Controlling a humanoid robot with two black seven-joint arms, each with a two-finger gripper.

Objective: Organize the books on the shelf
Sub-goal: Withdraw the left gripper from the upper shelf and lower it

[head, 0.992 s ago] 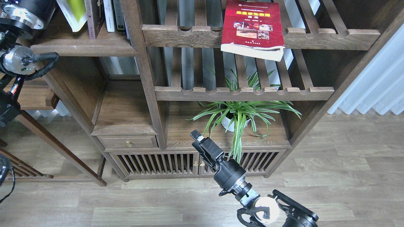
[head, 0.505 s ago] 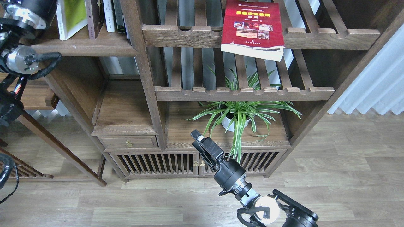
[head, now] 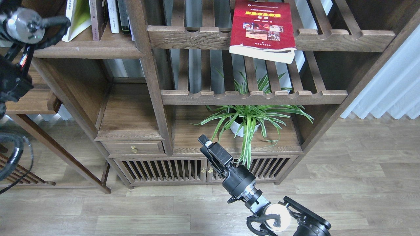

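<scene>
The yellow-green and white book [head: 76, 16] stands leaning on the solid brown shelf [head: 88, 52] at the top left, beside the dark maroon book [head: 97, 18]. The red book [head: 262, 29], with a yellow title band and photos, lies flat on the upper slatted rack [head: 344, 37] and overhangs its front rail. My left arm [head: 21, 24] rises along the left edge; its gripper is out of view. My right gripper [head: 204, 142] hangs low in front of the cabinet, shut and empty, far below the books.
Thin white and dark books [head: 117, 16] stand right of the maroon one. A potted spider plant [head: 246, 119] sits on the lower board just behind my right gripper. A second slatted rack [head: 252, 96] and a small drawer [head: 133, 148] are below. A white curtain [head: 393, 91] hangs at right.
My left arm has swung up and to the right along the left edge. The yellow-green book has shifted from a wide tilt to standing closer against the maroon book. The right arm has not moved.
</scene>
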